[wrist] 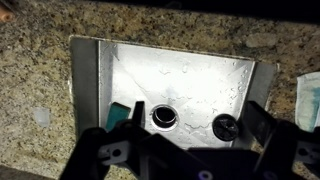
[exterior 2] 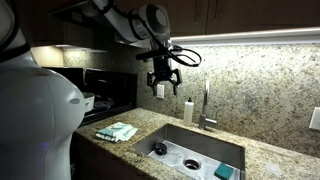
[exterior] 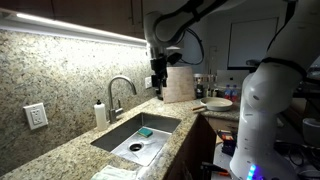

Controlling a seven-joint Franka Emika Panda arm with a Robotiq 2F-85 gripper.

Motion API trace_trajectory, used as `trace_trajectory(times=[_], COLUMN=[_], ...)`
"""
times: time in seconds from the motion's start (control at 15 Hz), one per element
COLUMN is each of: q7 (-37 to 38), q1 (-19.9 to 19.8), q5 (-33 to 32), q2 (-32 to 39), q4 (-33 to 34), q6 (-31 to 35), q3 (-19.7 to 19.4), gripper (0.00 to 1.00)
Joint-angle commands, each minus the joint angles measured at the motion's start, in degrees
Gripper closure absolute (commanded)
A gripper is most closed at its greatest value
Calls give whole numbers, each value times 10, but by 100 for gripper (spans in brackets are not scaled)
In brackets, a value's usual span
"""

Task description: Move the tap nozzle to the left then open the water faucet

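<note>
The chrome water faucet (exterior: 113, 108) stands behind the sink (exterior: 118, 135), and it also shows in an exterior view (exterior 2: 207, 118). Its tap nozzle (exterior: 122, 80) arches high, with the tip pointing down over the basin; from the other side it looks like a thin upright line (exterior 2: 206, 95). My gripper (exterior: 158, 82) hangs open and empty in the air above the counter, beside and higher than the faucet, apart from it. It shows the same way in an exterior view (exterior 2: 162, 86). In the wrist view the spread fingers (wrist: 185, 150) frame the basin below; the faucet is out of that view.
A white soap bottle (exterior: 100, 113) stands next to the faucet (exterior 2: 188, 110). A green sponge (exterior: 145, 131), a drain (wrist: 162, 117) and a black stopper (wrist: 226, 126) lie in the basin. A cloth (exterior 2: 117, 131) lies on the counter. A board (exterior: 180, 85) leans at the back.
</note>
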Motion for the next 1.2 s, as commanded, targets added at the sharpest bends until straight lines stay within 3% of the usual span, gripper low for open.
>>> trace_trajectory(times=[0.0, 0.4, 0.67, 1.13], q7=[2, 32, 16, -14], q1=[6, -12, -77, -129], q5=[-2, -12, -80, -69], q2=[0, -2, -3, 70], q4=[1, -7, -26, -25], q6=[-2, 141, 258, 425], q3=[-5, -20, -62, -135], gripper=[0, 0, 0, 0])
